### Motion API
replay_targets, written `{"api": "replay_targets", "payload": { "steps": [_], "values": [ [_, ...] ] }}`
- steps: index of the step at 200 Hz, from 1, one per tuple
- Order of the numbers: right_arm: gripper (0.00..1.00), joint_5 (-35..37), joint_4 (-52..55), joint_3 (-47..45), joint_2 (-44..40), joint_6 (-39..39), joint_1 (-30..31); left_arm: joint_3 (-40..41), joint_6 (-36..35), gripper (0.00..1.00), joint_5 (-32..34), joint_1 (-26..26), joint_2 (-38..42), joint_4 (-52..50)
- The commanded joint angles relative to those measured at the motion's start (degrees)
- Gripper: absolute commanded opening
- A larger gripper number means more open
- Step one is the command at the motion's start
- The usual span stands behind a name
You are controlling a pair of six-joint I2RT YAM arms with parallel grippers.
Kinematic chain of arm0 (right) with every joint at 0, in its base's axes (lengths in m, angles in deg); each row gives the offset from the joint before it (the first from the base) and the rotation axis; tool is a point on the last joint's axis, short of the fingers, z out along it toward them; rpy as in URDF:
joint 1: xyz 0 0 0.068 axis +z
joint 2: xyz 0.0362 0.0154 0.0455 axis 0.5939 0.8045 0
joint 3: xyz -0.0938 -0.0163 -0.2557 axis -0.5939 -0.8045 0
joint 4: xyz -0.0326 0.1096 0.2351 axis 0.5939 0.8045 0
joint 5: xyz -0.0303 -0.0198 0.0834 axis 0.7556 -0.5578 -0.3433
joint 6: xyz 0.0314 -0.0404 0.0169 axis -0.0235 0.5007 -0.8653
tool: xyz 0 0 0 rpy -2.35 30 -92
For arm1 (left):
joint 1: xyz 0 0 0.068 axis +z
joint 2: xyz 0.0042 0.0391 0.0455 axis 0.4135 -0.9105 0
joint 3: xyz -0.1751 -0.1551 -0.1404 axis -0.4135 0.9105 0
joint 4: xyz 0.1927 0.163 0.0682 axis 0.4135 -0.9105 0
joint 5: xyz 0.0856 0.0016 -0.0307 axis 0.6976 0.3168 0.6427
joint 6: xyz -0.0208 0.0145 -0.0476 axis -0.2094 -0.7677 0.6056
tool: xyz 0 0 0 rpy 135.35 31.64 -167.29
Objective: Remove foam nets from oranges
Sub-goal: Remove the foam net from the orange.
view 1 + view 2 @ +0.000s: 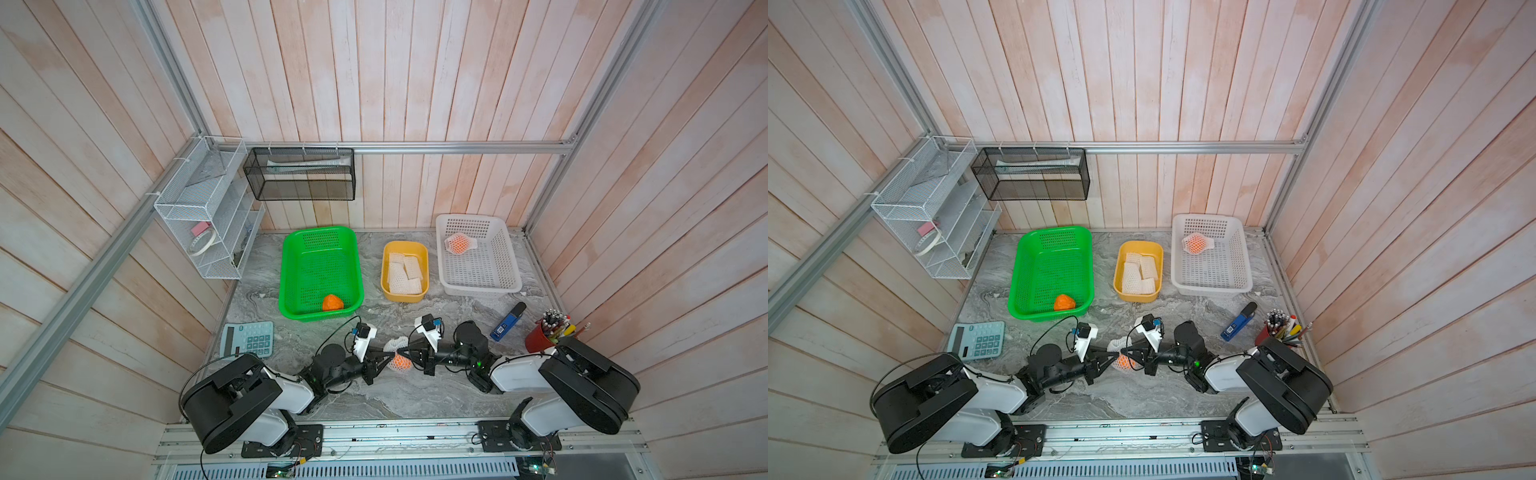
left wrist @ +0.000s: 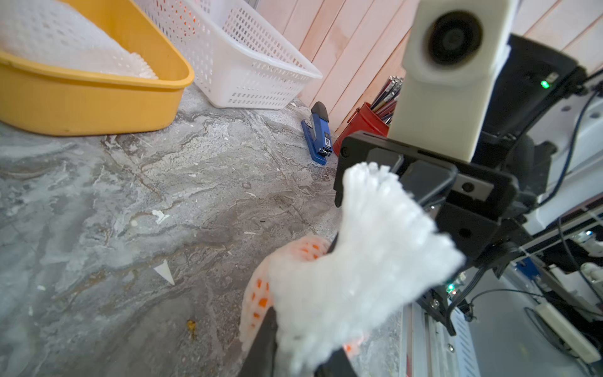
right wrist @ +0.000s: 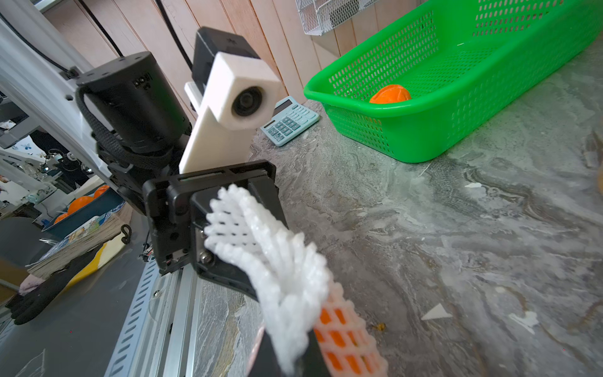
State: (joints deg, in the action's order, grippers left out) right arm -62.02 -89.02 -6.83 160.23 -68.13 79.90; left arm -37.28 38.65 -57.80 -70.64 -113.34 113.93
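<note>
A netted orange [image 1: 402,363] [image 1: 1124,363] lies on the marble table between both arms. Its white foam net [image 1: 395,345] [image 2: 359,261] [image 3: 280,261] is bunched up above the fruit. My left gripper [image 1: 390,355] [image 2: 300,355] is closing on that loose foam from one side. My right gripper [image 1: 406,353] [image 3: 292,359] is shut on it from the opposite side. The orange skin [image 3: 339,339] shows through the mesh beside the right fingers. A bare orange [image 1: 332,302] sits in the green basket [image 1: 322,229]. Another netted orange [image 1: 459,243] rests in the white basket [image 1: 478,270]. Flattened foam nets [image 1: 404,272] fill the yellow tub [image 1: 405,246].
A calculator [image 1: 248,338] lies behind the left arm. A blue stapler [image 1: 508,322] and a red pen cup [image 1: 539,337] stand behind the right arm. Wire racks [image 1: 208,216] hang on the back left wall. Small white scraps [image 3: 435,311] dot the table.
</note>
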Motion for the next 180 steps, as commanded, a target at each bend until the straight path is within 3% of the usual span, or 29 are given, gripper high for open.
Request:
{"api": "replay_targets", "payload": {
  "steps": [1, 22, 44, 63, 107, 125, 167, 180],
  "values": [
    [0.05, -0.67, 1.13, 1.36, 0.05, 0.63, 0.01, -1.59, -0.37, 0.10, -2.79, 0.00, 0.70, 2.34],
    [0.29, -1.87, 0.33, 1.01, -0.09, -0.51, -1.31, -1.56, -0.16, 0.00, -1.92, -0.01, 1.31, 1.12],
    [0.63, -0.27, -0.49, -1.79, -2.21, 0.13, -1.76, -1.77, -0.38, 0.00, -0.60, -0.02, 3.03, -1.08],
    [0.72, -0.11, 1.40, -2.61, -3.94, 1.45, -1.79, -2.59, -0.79, 0.00, -0.81, 0.01, 3.44, -2.27],
    [0.75, 2.67, 4.08, -2.15, -2.61, 3.32, -1.78, -4.56, -1.21, 0.00, -2.60, -0.10, 0.56, -2.17],
    [0.71, 3.63, 3.38, -1.92, -1.60, 3.55, -1.79, -4.58, -1.14, 0.00, -2.58, -0.30, 0.19, -1.86],
    [0.51, 4.15, -0.41, -1.43, 1.80, 2.81, -1.98, -4.25, -1.80, 0.00, -2.56, -0.65, 0.67, -1.97],
    [0.37, 3.91, -1.74, -1.14, 3.11, 2.35, -2.04, -4.35, -1.96, 0.00, -2.80, -0.71, 0.96, -2.66]
  ]
}}
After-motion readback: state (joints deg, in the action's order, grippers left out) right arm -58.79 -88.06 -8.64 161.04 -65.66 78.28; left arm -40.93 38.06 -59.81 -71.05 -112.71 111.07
